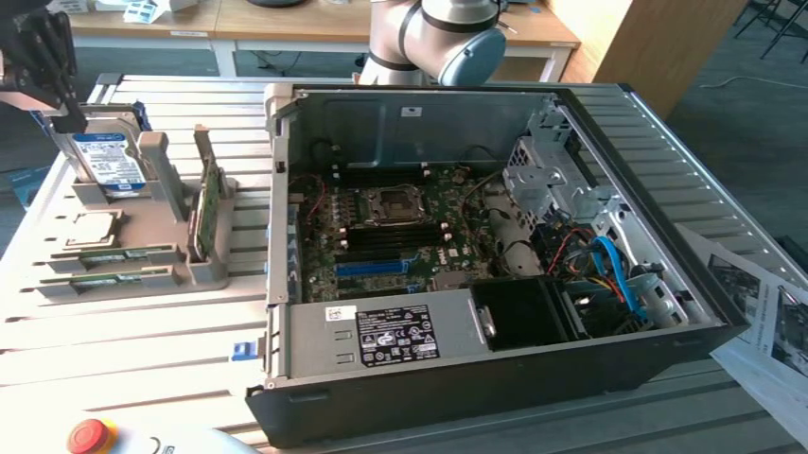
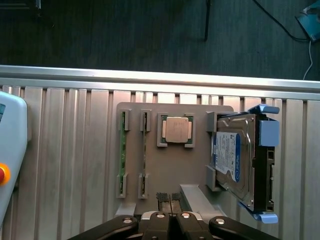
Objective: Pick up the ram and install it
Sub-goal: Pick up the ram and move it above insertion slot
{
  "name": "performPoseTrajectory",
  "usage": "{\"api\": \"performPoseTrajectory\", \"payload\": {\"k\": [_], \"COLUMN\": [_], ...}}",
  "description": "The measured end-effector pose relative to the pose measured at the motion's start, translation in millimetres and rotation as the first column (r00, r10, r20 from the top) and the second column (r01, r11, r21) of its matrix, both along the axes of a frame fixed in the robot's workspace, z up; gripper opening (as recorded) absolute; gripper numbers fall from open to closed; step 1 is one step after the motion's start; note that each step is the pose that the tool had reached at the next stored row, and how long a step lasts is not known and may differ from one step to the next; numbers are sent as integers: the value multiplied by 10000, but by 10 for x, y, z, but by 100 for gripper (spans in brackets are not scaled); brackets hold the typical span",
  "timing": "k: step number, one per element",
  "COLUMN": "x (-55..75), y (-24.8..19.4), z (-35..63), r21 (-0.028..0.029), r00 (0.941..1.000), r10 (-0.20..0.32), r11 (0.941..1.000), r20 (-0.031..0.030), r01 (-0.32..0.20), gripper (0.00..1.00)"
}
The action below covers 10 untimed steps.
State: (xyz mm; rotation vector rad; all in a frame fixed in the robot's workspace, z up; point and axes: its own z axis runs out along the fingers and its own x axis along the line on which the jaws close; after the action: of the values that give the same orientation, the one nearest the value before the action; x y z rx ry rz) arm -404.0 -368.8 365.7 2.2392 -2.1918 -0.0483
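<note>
Gripper (image 1: pixel 61 109) at the exterior view's far left, high over the holder (image 1: pixel 151 274) on the tabletop (image 1: pixel 139 331); looks shut, carries nothing. Below it, hard drive (image 1: pixel 104 159) on edge in its cradle. Expansion card upright in a stand at the holder's side nearest the case (image 1: pixel 505 378), untouched, well apart from the gripper. Two ram sticks (image 1: pixel 112 257) low in the holder's slots, CPU (image 1: pixel 91 229) just beside them. Case open, motherboard (image 1: pixel 378 203) bare, blue slot (image 1: pixel 378 268) among darker long slots, cables toward the exterior view's right.

From the wrist: gripper (image 2: pixel 172 216) pressed shut, fingertips touching each other, empty. Just beyond the tips, a dark top edge, probably the upright card (image 2: pixel 167 196); hard to confirm. Farther off, the two sticks (image 2: pixel 121 150) side by side, then CPU (image 2: pixel 176 130), then hard drive (image 2: pixel 232 160).

Risks, as a judgement:
- With jaws closed, could only knock the ram's thin top edge, not take it, and might tip or bend it in its slot.
- Could land on a neighbouring stick or the hard drive, all packed close in one holder.
- Could grip off-centre and lose the long board to a swing.
- At the case, could snag the wall or cables, pick the wrong slot, or meet the right one skewed and strain board and socket.
</note>
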Motion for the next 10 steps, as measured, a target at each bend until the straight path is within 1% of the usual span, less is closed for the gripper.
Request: {"api": "performPoseTrajectory", "payload": {"k": [10], "x": [-18], "y": [0], "z": [-150], "r21": [-2], "r00": [10000], "r10": [0], "r11": [10000], "r20": [0], "r01": [0], "gripper": [11]}}
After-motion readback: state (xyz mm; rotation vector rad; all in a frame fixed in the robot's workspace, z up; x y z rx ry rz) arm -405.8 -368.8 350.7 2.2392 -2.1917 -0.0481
